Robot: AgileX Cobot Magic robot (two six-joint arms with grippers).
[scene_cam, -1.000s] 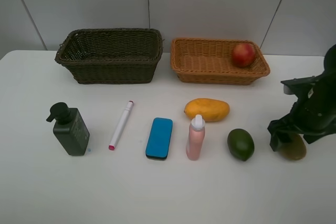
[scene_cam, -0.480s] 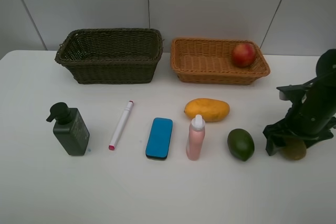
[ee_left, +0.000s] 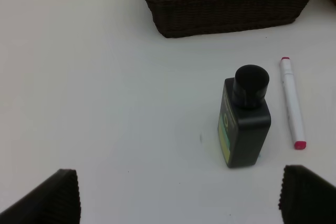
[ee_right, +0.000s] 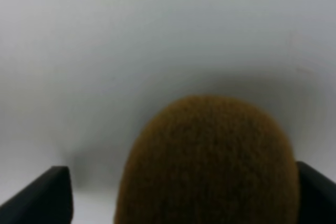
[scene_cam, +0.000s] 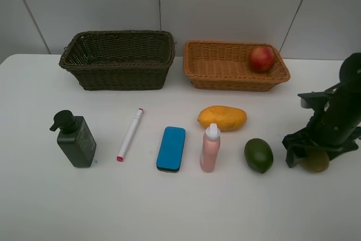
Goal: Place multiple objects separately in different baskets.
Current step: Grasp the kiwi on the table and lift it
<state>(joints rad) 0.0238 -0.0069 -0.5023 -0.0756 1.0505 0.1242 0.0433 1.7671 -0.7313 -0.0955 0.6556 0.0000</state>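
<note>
My right gripper [scene_cam: 309, 158] is down on the table at the right, its jaws straddling the brown kiwi [scene_cam: 317, 162]. In the right wrist view the kiwi [ee_right: 210, 161] fills the space between the fingers, with a gap left on one side, so the right gripper [ee_right: 177, 198] is open. My left gripper [ee_left: 181, 195] is open over bare table short of the dark green pump bottle [ee_left: 244, 121] and the marker [ee_left: 292, 103]. The pomegranate [scene_cam: 262, 58] lies in the orange-tan basket [scene_cam: 225, 78]. The dark olive basket [scene_cam: 118, 77] holds nothing I can see.
A row on the table runs from the pump bottle [scene_cam: 75, 139] past the marker [scene_cam: 130, 134], blue eraser [scene_cam: 171, 148], pink spray bottle [scene_cam: 210, 148] and mango [scene_cam: 222, 118] to the avocado [scene_cam: 258, 155], which lies just left of the right gripper.
The right gripper came down and a little left, settling around the kiwi on the table. Everything else stayed put.
</note>
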